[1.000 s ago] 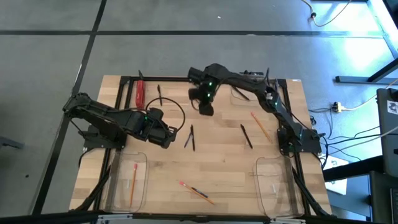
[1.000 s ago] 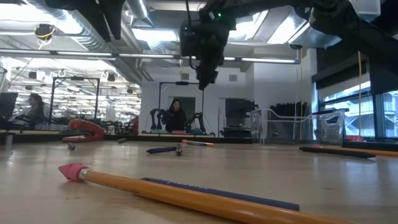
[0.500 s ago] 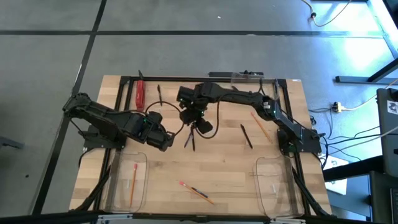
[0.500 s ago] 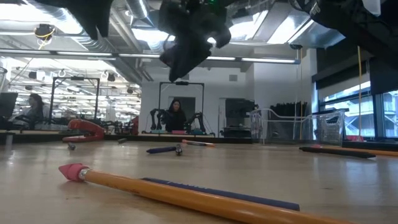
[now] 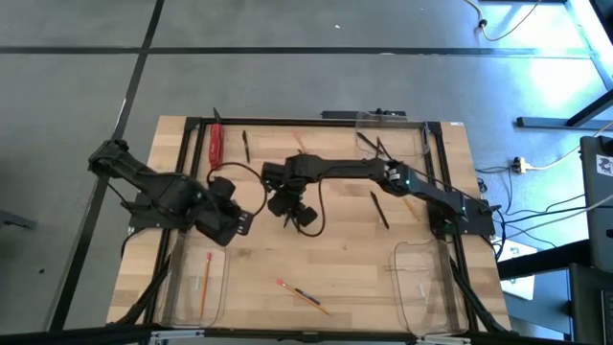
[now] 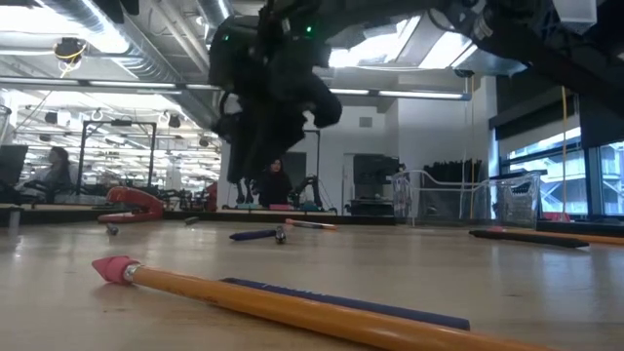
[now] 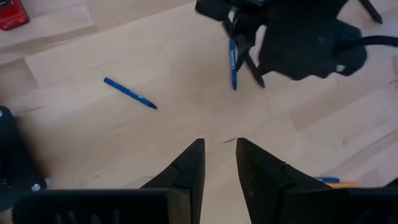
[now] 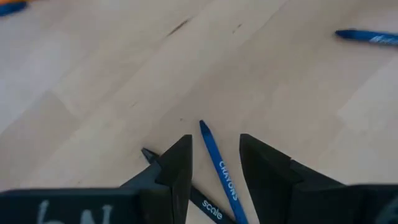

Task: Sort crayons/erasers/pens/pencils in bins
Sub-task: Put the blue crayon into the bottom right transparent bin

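Two crayons lie crossed on the table's middle: a blue one (image 8: 217,167) and a dark one (image 8: 198,200). They also show in the left wrist view (image 7: 233,62). My right gripper (image 5: 290,203) hangs above them, open, its fingers either side of the blue crayon and clear of it. In the low view it (image 6: 255,146) is well off the table. My left gripper (image 5: 236,222) is open and empty, left of the crayons (image 7: 219,155). A pencil (image 5: 204,280) lies in the left bin (image 5: 175,287).
An empty bin (image 5: 426,283) stands at the near right and one holding a dark stick at the far edge. A pencil with a dark stick (image 5: 303,296) lies near the front. Another pencil (image 5: 401,194), pens (image 5: 379,209) (image 5: 245,145) and a red object (image 5: 216,144) lie around.
My right gripper has swung from the far middle toward the table's near left and come down over the crossed crayons. My left gripper has drawn back toward the table's left and near edge.
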Controlling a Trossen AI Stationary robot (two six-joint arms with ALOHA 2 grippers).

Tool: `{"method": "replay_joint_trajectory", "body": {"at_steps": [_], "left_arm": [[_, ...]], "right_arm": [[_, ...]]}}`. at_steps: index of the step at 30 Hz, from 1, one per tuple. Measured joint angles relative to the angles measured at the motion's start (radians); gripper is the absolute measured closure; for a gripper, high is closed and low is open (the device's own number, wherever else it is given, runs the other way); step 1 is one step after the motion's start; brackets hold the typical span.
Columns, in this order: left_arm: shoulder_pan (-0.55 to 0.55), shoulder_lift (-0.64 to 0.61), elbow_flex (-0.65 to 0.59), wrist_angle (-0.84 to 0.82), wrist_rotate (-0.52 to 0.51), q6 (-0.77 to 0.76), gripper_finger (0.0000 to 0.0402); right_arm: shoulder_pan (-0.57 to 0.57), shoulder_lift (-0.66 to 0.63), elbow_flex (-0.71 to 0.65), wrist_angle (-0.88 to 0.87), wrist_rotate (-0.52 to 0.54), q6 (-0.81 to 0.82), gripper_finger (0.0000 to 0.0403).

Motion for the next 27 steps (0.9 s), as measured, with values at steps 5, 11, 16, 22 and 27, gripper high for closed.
{"method": "replay_joint_trajectory", "body": {"at_steps": [5, 11, 16, 22, 27], "left_arm": [[-0.017, 0.000, 0.000, -0.013, -0.006, -0.001, 0.0317], [-0.021, 0.000, 0.000, -0.013, -0.007, -0.001, 0.0317], [-0.021, 0.000, 0.000, -0.012, -0.007, 0.005, 0.0317], [-0.021, 0.001, 0.000, -0.013, -0.007, 0.009, 0.0317], [-0.021, 0.001, 0.000, -0.012, -0.007, 0.059, 0.0317]], "right_arm": [[0.000, 0.036, 0.000, -0.002, 0.000, 0.001, 0.0267], [0.000, 0.071, 0.000, -0.001, 0.050, -0.015, 0.0267], [0.000, 0.087, 0.000, -0.002, 0.105, -0.040, 0.0267], [0.000, 0.096, 0.001, -0.004, 0.108, -0.042, 0.0267], [0.000, 0.106, 0.003, 0.005, 0.110, -0.044, 0.0267]]}}
